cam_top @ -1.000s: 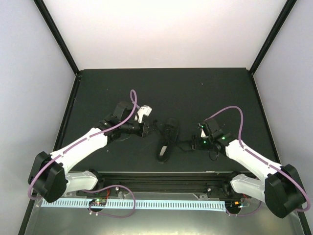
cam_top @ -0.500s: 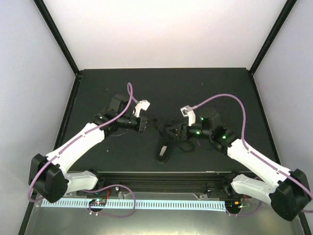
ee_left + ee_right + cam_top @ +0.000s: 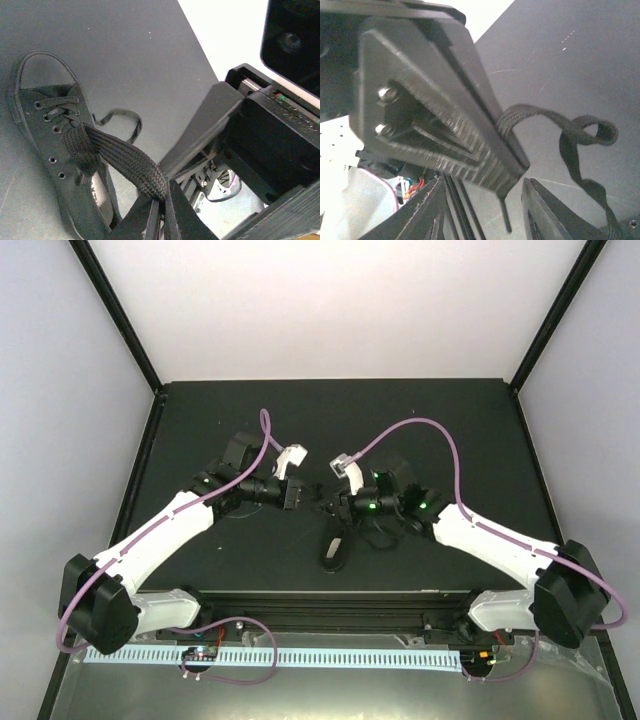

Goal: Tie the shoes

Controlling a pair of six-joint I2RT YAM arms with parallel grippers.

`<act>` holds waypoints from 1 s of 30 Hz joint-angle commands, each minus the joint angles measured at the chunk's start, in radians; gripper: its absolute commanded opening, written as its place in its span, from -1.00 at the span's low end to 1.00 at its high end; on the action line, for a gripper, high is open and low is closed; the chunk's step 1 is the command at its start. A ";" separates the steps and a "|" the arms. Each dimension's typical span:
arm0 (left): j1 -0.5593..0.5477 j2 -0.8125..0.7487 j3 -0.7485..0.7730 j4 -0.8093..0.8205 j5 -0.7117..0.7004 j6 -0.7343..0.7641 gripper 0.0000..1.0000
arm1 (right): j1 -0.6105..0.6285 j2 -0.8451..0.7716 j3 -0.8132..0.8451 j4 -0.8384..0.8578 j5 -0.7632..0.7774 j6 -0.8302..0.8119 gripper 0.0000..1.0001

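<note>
The small black shoe point(image 3: 336, 542) lies near the table's front, its toe pointing away from me; the left wrist view shows its eyelets and pale lining point(image 3: 55, 150). A taut black lace point(image 3: 120, 159) runs from the shoe into my left gripper point(image 3: 163, 199), which is shut on it. My left gripper point(image 3: 300, 498) hovers just left of the shoe. My right gripper point(image 3: 338, 503) is over the shoe's top, close to the left one. Its jaws point(image 3: 485, 220) stand apart, with the left gripper's ribbed fingertip point(image 3: 485, 165) just above the gap. A twisted lace loop point(image 3: 570, 130) curls behind that fingertip.
A second, slack lace point(image 3: 122, 122) lies looped on the black tabletop point(image 3: 420, 420) beside the shoe. Black frame posts point(image 3: 120, 315) and pale walls enclose the table. A metal rail point(image 3: 330, 655) runs along the near edge by the arm bases.
My right arm has swung left from the table's right side to the shoe, ending beside the left gripper. The left gripper shifted slightly and kept its hold on the lace.
</note>
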 commanded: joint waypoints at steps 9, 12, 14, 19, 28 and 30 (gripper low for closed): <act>0.008 -0.044 -0.031 0.089 -0.022 0.036 -0.39 | 0.017 0.016 0.073 -0.079 0.152 -0.039 -0.97; 0.018 -0.079 -0.085 0.148 -0.134 0.099 0.26 | 0.014 -0.026 0.076 -0.170 0.269 -0.022 -0.97; 0.021 -0.105 -0.152 0.273 -0.167 0.133 0.39 | 0.009 -0.054 0.081 -0.219 0.302 -0.017 -0.97; 0.017 -0.111 -0.391 0.707 -0.084 0.170 0.46 | -0.001 -0.118 0.104 -0.300 0.337 0.005 -0.97; -0.062 0.084 -0.367 0.867 -0.049 0.296 0.41 | -0.008 -0.176 0.160 -0.320 0.331 0.056 -0.97; -0.083 0.128 -0.344 0.884 -0.045 0.299 0.40 | -0.010 -0.180 0.173 -0.322 0.338 0.063 -0.97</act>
